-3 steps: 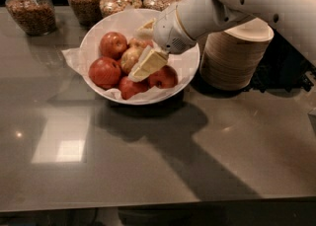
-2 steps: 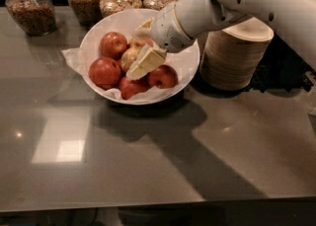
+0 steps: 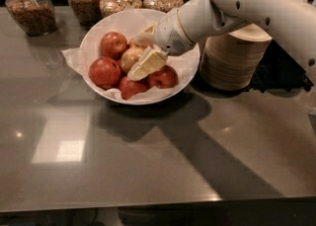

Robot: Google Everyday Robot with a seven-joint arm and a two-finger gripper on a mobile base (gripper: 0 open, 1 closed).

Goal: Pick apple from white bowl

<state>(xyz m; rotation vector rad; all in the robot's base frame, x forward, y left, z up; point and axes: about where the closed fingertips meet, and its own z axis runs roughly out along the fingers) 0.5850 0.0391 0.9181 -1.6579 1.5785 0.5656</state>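
Observation:
The white bowl (image 3: 123, 20), lined with crinkled white paper, stands at the back left of the grey counter and holds several apples. The apple (image 3: 127, 58), paler yellow-green with an orange blush, lies in the middle of the bowl among darker red apples (image 3: 104, 72). My gripper (image 3: 138, 57) reaches into the bowl from the right. Its cream fingers (image 3: 147, 64) sit on either side of the pale apple and are still open. The apple still rests in the bowl, and its right side is hidden by the fingers.
A stack of cream disposable bowls (image 3: 232, 57) stands just right of the white bowl, under my arm. Several glass jars of nuts and grains (image 3: 30, 9) line the back edge. The grey counter (image 3: 148, 161) stretches toward the front.

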